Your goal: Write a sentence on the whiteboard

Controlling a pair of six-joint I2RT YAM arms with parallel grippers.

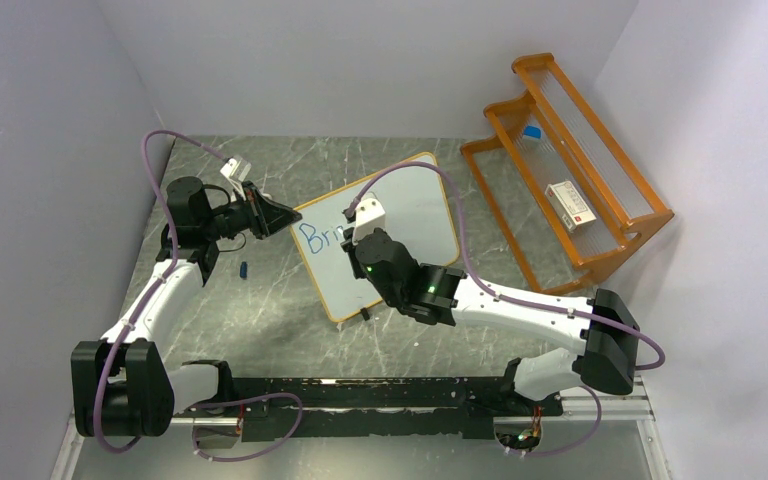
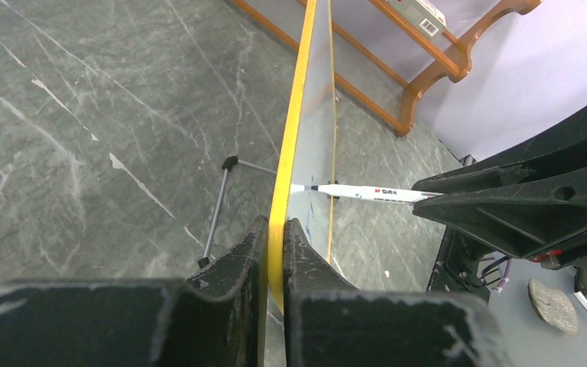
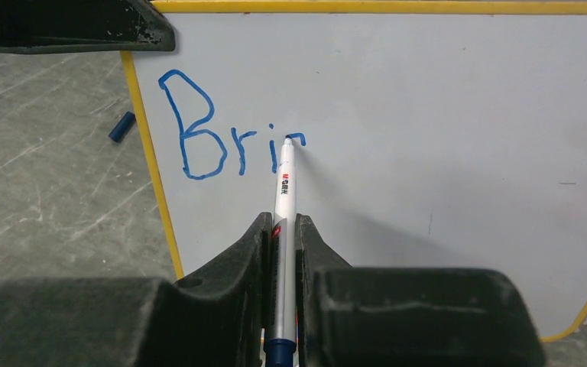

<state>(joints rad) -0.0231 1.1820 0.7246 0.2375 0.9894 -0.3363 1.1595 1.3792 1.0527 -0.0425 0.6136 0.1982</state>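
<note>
Logged whiteboard (image 1: pixel 422 205) propped standing mid-tabletop (image 1: pixel 260 320). Found left tool (image 2: pixel 275 229) pressed onto its yellow frame edge. Found right tool (image 3: pixel 283 229) pinching a white marker (image 3: pixel 284 183), tip touching the board at the end of the sentence (image 3: pixel 218 141): blue "Bri" plus a started letter. Spotted blue cap (image 3: pixel 121 126) lying just beside the frame.

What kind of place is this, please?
Probably a robot test cell in a lab: plain white walls enclose a grey marble-patterned table, a left arm and a right arm are bolted at its near edge.
</note>
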